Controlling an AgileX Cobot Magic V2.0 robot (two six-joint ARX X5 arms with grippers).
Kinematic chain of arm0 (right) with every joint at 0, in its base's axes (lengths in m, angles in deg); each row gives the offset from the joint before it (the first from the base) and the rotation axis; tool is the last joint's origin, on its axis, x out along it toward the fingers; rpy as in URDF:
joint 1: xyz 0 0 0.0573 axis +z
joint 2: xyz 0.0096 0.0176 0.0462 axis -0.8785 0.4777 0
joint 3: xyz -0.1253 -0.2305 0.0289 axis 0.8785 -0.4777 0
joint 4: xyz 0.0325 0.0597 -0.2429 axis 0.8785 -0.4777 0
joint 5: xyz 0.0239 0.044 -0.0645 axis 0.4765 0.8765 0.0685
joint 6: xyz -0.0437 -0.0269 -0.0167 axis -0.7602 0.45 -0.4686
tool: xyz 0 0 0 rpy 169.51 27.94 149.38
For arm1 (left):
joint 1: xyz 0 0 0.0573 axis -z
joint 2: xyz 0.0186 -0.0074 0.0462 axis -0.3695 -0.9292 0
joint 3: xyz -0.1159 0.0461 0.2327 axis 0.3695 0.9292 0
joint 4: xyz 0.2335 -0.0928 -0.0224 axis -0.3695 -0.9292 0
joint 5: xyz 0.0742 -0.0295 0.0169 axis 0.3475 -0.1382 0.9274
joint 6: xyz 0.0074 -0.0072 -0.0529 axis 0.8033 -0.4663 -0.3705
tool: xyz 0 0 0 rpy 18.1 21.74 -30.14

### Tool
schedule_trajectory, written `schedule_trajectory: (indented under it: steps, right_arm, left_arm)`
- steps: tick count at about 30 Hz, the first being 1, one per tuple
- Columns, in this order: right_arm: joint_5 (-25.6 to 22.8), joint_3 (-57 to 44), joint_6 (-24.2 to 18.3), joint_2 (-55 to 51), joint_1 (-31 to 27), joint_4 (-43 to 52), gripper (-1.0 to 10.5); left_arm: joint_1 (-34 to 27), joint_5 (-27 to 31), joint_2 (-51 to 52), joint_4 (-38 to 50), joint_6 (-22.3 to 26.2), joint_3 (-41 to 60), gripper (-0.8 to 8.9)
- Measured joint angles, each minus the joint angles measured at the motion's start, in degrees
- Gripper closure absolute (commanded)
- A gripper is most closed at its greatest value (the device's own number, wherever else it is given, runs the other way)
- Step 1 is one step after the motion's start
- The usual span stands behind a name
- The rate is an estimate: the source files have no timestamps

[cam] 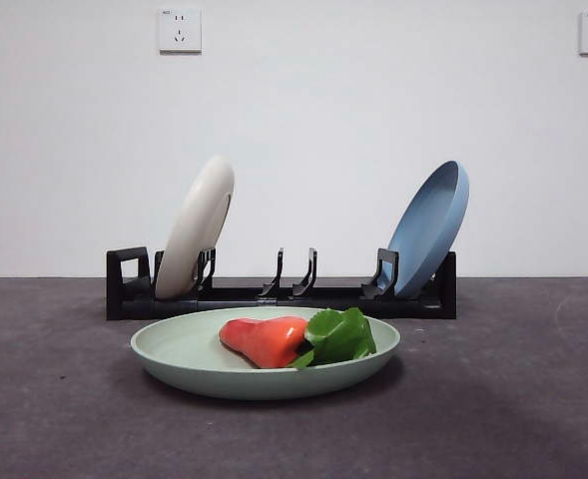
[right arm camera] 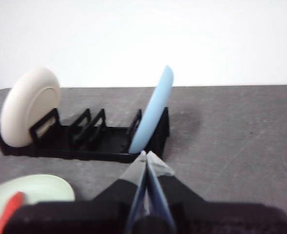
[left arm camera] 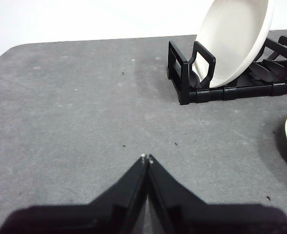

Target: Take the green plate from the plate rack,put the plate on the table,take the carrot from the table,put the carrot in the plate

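Now carrot [cam: 266,340] in green plate [cam: 189,351], hands apart

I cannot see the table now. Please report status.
Left gripper shut, right gripper shut, both empty. Carrot in green plate on table. Nothing in the way.

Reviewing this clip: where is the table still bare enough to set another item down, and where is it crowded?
Bare table lies beyond the plate rack's loop end by the cream plate, and past the blue plate's end. Crowded: the middle, where the green plate holding the carrot sits just before the rack.
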Motion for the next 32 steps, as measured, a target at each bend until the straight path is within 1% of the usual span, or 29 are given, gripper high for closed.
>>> schedule_trajectory:
  steps: [6, 16, 23, 26, 32]
  right_arm:
    - [-1.53, -7.98, -1.42, -6.23, -0.66, 1.57, 9.5]
    - [-1.53, -14.95, -1.62, -12.46, -0.66, 1.7, 9.5]
    - [-1.51, -18.69, 0.37, -15.41, -0.66, 1.62, 9.5]
    - [-1.51, -18.97, 1.18, -16.06, -0.66, -0.61, 9.5]
    - [-1.64, -18.95, 3.34, -16.09, -0.66, -0.61, 9.5]
  left_arm:
    - [0.0, 0.0, 0.0, 0.0, 0.0, 0.0, 8.15]
    - [0.0, 0.0, 0.0, 0.0, 0.0, 0.0, 8.15]
    - [0.0, 0.0, 0.0, 0.0, 0.0, 0.0, 8.15]
    - [0.0, 0.0, 0.0, 0.02, -0.02, 0.0, 8.15]
    - [0.0, -0.02, 0.0, 0.02, -0.02, 0.0, 8.15]
